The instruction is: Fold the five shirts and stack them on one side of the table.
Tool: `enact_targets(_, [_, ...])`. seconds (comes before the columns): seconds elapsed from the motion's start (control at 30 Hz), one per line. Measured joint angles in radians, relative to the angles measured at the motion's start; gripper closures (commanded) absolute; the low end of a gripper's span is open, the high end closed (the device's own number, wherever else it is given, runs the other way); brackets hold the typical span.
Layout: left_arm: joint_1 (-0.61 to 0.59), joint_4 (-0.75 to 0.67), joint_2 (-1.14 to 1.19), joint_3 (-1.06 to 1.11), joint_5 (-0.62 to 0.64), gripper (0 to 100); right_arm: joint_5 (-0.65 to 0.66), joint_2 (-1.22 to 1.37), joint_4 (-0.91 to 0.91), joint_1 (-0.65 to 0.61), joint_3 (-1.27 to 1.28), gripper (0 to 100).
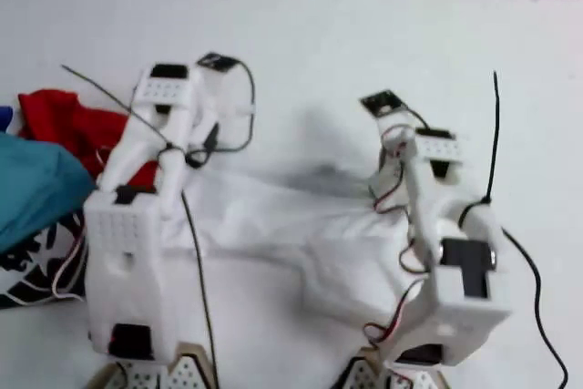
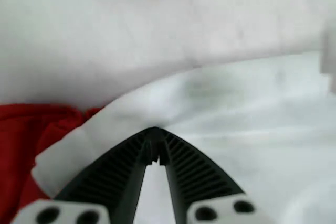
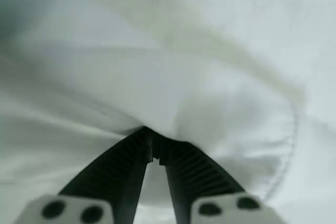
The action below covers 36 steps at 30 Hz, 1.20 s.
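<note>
1. Two grips, both closed on the white shirt (image 1: 301, 225): my left gripper (image 2: 153, 159) pinches its edge just beside the red shirt (image 2: 31, 129), my right gripper (image 3: 153, 157) a fold.
2. Cloth sags between them on the worktop (image 1: 364, 34) — I'd lift both together, taut.

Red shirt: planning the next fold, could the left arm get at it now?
Probably not yet: the left gripper is shut on the white shirt. The red shirt lies close beside it, so reach looks easy once freed.

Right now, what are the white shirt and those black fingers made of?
The white shirt looks like soft matte cloth, probably cotton: it wrinkles and shows a stitched hem. The black fingers look like hard matte plastic, judging by their stiff ribbed ridges.
</note>
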Motion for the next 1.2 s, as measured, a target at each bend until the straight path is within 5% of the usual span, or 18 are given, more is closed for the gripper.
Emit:
enact_targets(0.37, [0.026,0.252,0.42,-0.804,0.014,97,-0.098,0.331,0.087,0.014,-0.551,97.9])
enact_targets(0.57, [0.025,0.272,0.488,-0.968,0.012,97,-0.115,0.393,0.133,0.017,-0.713,97.9])
enact_targets(0.83, [0.023,0.272,0.368,-0.809,0.012,97,-0.118,0.362,0.342,0.035,-0.813,97.8])
enact_targets(1.2, [0.023,0.227,-0.195,-0.032,0.012,97,-0.109,0.107,0.563,0.021,-0.804,97.8])
